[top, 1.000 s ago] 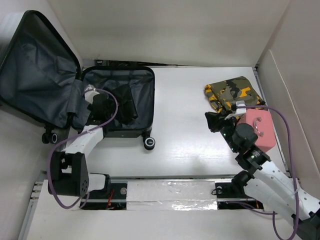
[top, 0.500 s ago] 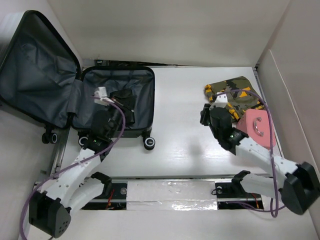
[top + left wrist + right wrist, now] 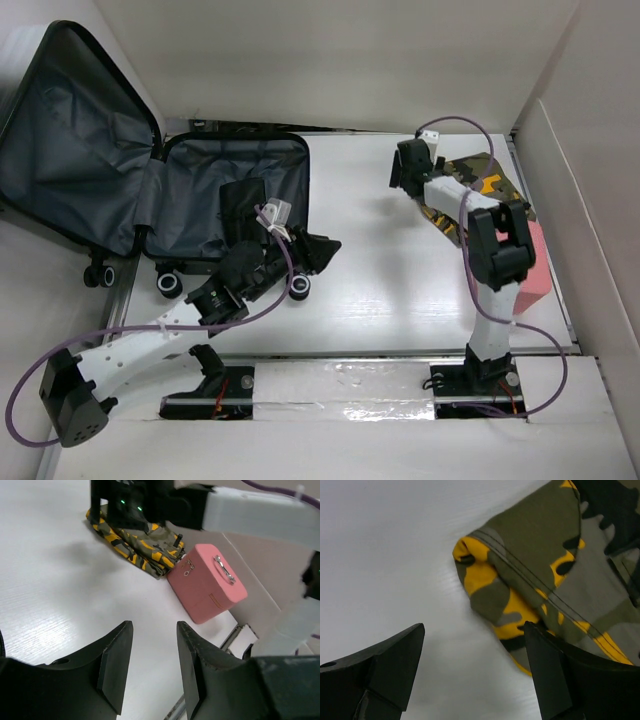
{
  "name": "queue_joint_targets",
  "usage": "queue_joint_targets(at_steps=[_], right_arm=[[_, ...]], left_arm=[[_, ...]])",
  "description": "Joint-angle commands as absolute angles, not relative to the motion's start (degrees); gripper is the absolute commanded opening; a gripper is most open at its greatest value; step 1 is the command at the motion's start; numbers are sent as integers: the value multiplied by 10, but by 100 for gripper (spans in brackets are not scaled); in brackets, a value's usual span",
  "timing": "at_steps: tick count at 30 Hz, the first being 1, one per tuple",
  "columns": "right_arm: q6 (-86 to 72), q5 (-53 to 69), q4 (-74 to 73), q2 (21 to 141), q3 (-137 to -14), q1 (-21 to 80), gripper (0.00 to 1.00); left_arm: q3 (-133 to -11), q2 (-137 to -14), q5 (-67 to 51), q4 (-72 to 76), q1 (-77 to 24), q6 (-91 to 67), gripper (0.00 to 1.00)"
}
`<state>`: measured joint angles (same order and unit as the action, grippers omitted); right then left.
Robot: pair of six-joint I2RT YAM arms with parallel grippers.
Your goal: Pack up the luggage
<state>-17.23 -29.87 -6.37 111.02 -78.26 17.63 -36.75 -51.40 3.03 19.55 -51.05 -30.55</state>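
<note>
The luggage (image 3: 190, 190) lies open at the left, its lid leaning on the wall and its dark grey lining showing. A black pouch (image 3: 243, 205) rests in the base. My left gripper (image 3: 322, 250) hovers just right of the luggage, pointing right; in its wrist view the left gripper (image 3: 152, 662) is open with nothing between its fingers. My right gripper (image 3: 404, 172) is at the left edge of the camouflage cloth (image 3: 478, 185). In the right wrist view the right gripper (image 3: 473, 630) is open wide, one finger (image 3: 555, 675) over the edge of the cloth (image 3: 545, 580).
A pink box (image 3: 532, 268) with a metal handle sits in front of the cloth, partly behind the right arm; the box (image 3: 207, 587) also shows in the left wrist view. A suitcase wheel (image 3: 298, 287) lies below the left gripper. Walls close in at the back and right.
My left arm swung out of the luggage to the right, closing its jaws partway. My right arm reached away to the cloth's left edge and opened wide.
</note>
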Motion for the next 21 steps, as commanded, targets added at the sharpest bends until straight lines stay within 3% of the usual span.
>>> queue_joint_targets(at_steps=[1, 7, 17, 19, 21], right_arm=[[-167, -299, -137, 1178, -939, 159, 86], [-184, -280, -321, 1369, -1192, 139, 85], [-225, -236, -388, 1421, -1264, 100, 72], [-218, -233, -408, 1432, -1284, 100, 80], [-210, -248, -401, 1426, -1278, 108, 83]], left_arm=[[-337, -481, 18, 234, -514, -291, 38], [-295, -463, 7, 251, -519, -293, 38], [-291, -435, 4, 265, -519, -277, 38], [-288, -427, 4, 270, -519, -276, 38], [-286, -416, 7, 272, -519, -275, 38]])
